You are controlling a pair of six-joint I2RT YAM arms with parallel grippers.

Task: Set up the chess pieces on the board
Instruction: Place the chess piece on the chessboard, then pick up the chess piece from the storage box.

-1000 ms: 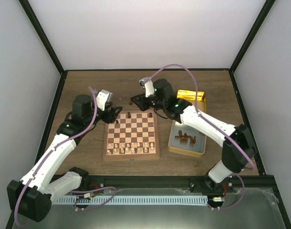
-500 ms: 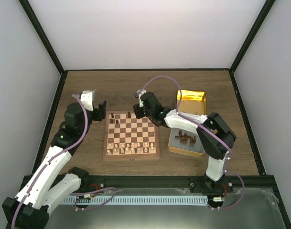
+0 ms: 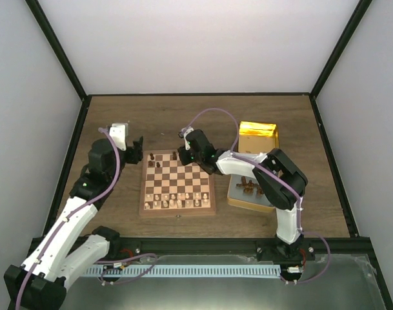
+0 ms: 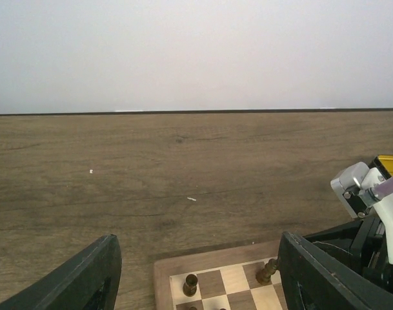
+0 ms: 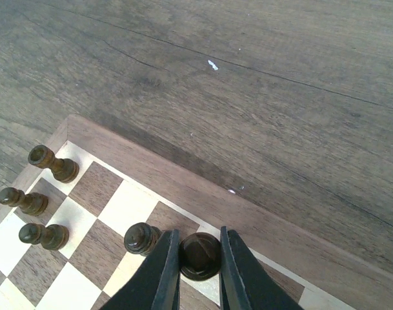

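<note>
The board (image 3: pixel 178 175) lies in the middle of the table. A few dark chess pieces (image 3: pixel 156 159) stand near its far left corner. My right gripper (image 3: pixel 185 154) is at the far edge of the board. In the right wrist view it (image 5: pixel 197 237) is shut on a dark chess piece (image 5: pixel 199 256) over a light square in the far row, right next to another dark piece (image 5: pixel 141 238). Three more dark pieces (image 5: pixel 53 165) stand to the left. My left gripper (image 3: pixel 137 144) is open and empty, just beyond the board's far left corner; in its wrist view (image 4: pixel 197 258) two dark pieces (image 4: pixel 191 284) show between the fingers.
A gold tin (image 3: pixel 268 201) holding several dark pieces (image 3: pixel 248 187) sits right of the board, with its gold lid (image 3: pixel 259 133) behind it. Cream pieces (image 3: pixel 173 201) fill the board's near rows. Black frame posts and white walls enclose the table.
My right gripper has come down to the board's far row with the dark piece. My left arm has pulled back left, off the board's corner.
</note>
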